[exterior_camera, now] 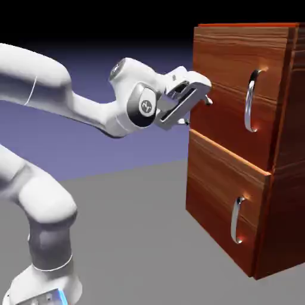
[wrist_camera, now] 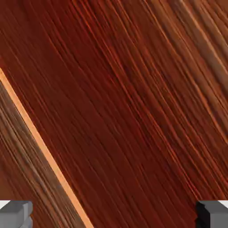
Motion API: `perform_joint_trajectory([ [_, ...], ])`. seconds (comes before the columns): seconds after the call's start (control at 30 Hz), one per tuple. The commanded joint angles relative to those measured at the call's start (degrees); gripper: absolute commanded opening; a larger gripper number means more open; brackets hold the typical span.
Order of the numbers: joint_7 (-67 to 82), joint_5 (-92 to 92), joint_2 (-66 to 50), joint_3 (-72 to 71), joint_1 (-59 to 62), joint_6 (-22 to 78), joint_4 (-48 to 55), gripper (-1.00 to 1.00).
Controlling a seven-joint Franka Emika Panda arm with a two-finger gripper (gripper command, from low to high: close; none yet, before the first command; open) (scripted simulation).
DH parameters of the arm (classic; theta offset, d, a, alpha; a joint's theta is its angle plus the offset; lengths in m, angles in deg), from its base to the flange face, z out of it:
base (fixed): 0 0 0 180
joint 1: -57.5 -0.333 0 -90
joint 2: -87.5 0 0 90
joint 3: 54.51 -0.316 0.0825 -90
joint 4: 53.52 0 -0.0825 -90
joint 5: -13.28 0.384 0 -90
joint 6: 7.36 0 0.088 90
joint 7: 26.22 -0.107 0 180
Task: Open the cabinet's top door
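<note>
Tool (exterior_camera: pixel 198 112) open — tilted, near top door (exterior_camera: pixel 229 89).

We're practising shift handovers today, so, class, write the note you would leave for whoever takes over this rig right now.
Gripper: open, nothing between its fingers, in front of the cabinet's upper part, away from the handle.
Cabinet: upright, to the exterior view's right.
Top door: shut. Its long curved silver handle is near the edge farther from the arm.
Lower door: also shut, with a smaller handle.
Done: the arm is up at the top door's height.
Left: get the gripper to the long handle, take hold or hook it, and pull the top door open.
</note>
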Motion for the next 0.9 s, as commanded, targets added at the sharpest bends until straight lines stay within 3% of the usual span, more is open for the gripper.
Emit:
perform_joint_trajectory([
  [0.0,1.5,-2.5,0.5,1.1,-0.9,0.1,0.5,0.00],
  [0.87,41.2,-67.3,14.1,28.7,-24.9,2.6,13.0,0.00],
])
